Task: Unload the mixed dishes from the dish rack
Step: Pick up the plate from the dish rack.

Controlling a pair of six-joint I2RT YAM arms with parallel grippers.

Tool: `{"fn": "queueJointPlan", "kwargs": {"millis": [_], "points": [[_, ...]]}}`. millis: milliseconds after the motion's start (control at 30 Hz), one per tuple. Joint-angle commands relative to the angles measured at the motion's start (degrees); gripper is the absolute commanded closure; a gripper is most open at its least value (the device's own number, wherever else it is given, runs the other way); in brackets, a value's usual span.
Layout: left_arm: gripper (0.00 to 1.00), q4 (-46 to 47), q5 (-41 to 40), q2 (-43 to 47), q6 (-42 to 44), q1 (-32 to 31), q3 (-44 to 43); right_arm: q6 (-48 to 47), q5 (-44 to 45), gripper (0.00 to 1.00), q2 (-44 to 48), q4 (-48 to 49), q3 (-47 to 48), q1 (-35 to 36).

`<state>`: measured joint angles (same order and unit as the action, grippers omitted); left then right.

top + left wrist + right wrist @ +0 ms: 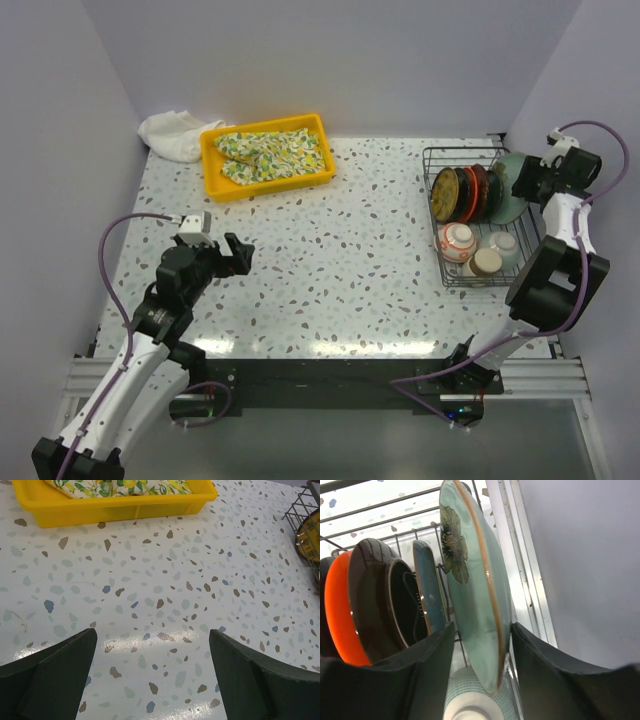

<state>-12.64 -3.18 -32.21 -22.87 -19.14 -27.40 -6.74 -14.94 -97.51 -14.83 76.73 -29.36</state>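
Speckled table (350, 260), right pincer (482, 626) straddling green plate (475, 570) — contact unclear

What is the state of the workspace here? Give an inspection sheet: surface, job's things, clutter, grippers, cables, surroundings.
Surface: speckled table, glare near the arm bases.
Job's things: dish rack at right holds brown-yellow plate, black-red bowl and pale green plate on edge; red-patterned bowl, tan cup and celadon bowl sit nearer the arms.
Clutter: yellow tray with floral cloth; white towel beside it.
Grippers: left gripper open over bare table; right gripper jaws straddle the pale green plate, contact unclear.
Cables: left purple cable and right purple cable loop off the arms.
Surroundings: plain walls; metal frame at near edge.
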Motion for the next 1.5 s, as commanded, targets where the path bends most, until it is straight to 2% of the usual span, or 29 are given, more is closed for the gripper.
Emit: {"fn": "queueJointPlan", "kwargs": {"millis": [0,167,267,433,600,733,967,1200,1467], "points": [[0.00,3.4,0.5,-0.2,1.5,0.4,0.2,-1.3,-3.8,0.53,0.0,2.4,1.9,0.4],[0.00,3.4,0.6,-0.2,1.5,0.4,0.2,-1.7,-4.0,0.67,0.7,3.0,1.5,0.4],[0.00,3.4,0.7,0.0,1.4,0.4,0.2,-1.6,-3.7,0.86,1.7,3.3,1.2,0.4],[0.00,3.6,1.1,0.3,1.3,0.4,0.2,-1.2,-0.9,1.00,5.6,4.9,0.0,0.4],[0.00,3.8,1.0,0.8,1.3,0.3,0.2,-1.4,3.6,1.00,8.8,6.4,-0.4,1.4],[0.00,3.7,0.8,1.3,1.1,0.2,0.3,-4.8,13.3,1.00,11.5,9.6,-1.3,4.1],[0.00,3.9,0.7,1.8,0.9,0.2,0.5,-9.2,25.3,1.00,16.7,14.6,-4.2,8.2],[0.00,3.9,0.8,2.1,0.7,0.2,0.6,-15.7,32.3,1.00,21.7,18.2,-7.1,10.2],[0.00,3.7,1.2,2.1,0.5,-0.3,0.6,-15.3,34.7,1.00,27.2,20.0,-9.0,11.3]]}}
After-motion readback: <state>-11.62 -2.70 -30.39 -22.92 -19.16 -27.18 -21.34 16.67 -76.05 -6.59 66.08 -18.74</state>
